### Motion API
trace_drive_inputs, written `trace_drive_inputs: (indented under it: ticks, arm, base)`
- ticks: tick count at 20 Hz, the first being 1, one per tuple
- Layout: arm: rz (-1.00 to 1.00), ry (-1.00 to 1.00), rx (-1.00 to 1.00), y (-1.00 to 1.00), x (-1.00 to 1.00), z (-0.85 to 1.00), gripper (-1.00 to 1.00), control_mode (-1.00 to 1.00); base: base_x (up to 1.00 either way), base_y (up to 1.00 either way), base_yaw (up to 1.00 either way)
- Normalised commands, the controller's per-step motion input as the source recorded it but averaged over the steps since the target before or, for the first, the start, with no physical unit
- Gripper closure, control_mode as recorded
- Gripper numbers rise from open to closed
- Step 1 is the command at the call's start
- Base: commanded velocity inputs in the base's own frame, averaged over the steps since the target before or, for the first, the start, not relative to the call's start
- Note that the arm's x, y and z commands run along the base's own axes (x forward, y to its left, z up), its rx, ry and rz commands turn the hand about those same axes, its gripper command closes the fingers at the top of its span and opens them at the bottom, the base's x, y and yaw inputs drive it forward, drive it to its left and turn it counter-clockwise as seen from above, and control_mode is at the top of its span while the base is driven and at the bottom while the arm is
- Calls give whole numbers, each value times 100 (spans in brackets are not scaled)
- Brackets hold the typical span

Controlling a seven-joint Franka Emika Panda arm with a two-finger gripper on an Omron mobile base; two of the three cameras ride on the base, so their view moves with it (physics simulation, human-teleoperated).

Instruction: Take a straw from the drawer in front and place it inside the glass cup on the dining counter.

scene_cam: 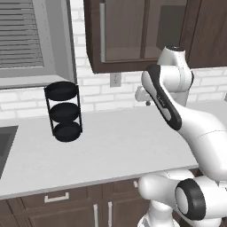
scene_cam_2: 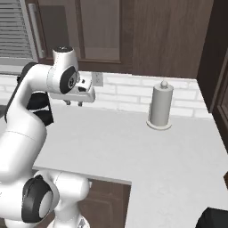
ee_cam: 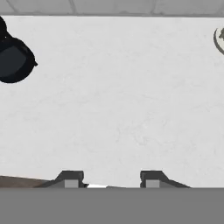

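Speckled pale stone worktop (ee_cam: 122, 96) lies under the gripper (ee_cam: 111, 178), its squared dark fingers apart, holding nothing; round black tiered rack (scene_cam: 64, 111) at left.

Pale grey-white surface (scene_cam: 111, 146) along a white brick wall (scene_cam: 102, 95). Dark wood upper cabinets (scene_cam: 133, 35) overhead, a slatted window blind (scene_cam: 20, 35) at left. Dark lower cabinet fronts (scene_cam: 66, 204) with silver handles below. Even, flat light.

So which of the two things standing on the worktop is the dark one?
The three-tier rack by the window side: black, with open stacked trays. The paper towel holder is pale grey, a solid cylinder with a knob.
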Motion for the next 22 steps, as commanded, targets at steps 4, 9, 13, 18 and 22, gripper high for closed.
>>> trace_drive_inputs:
  ticks: [4, 9, 13, 18, 22]
  arm:
    - [0, 0, 0, 0, 0, 0, -100, 100]
    - [0, 0, 0, 0, 0, 0, -100, 100]
    - [0, 0, 0, 0, 0, 0, -100, 100]
    - [0, 0, 0, 0, 0, 0, -100, 100]
    - [0, 0, 0, 0, 0, 0, -100, 100]
  base:
    - [-6, 0, 0]
    - [-54, 25, 0]
    - [-48, 58, 0]
    - [-6, 83, -9]
    - [0, 75, -49]
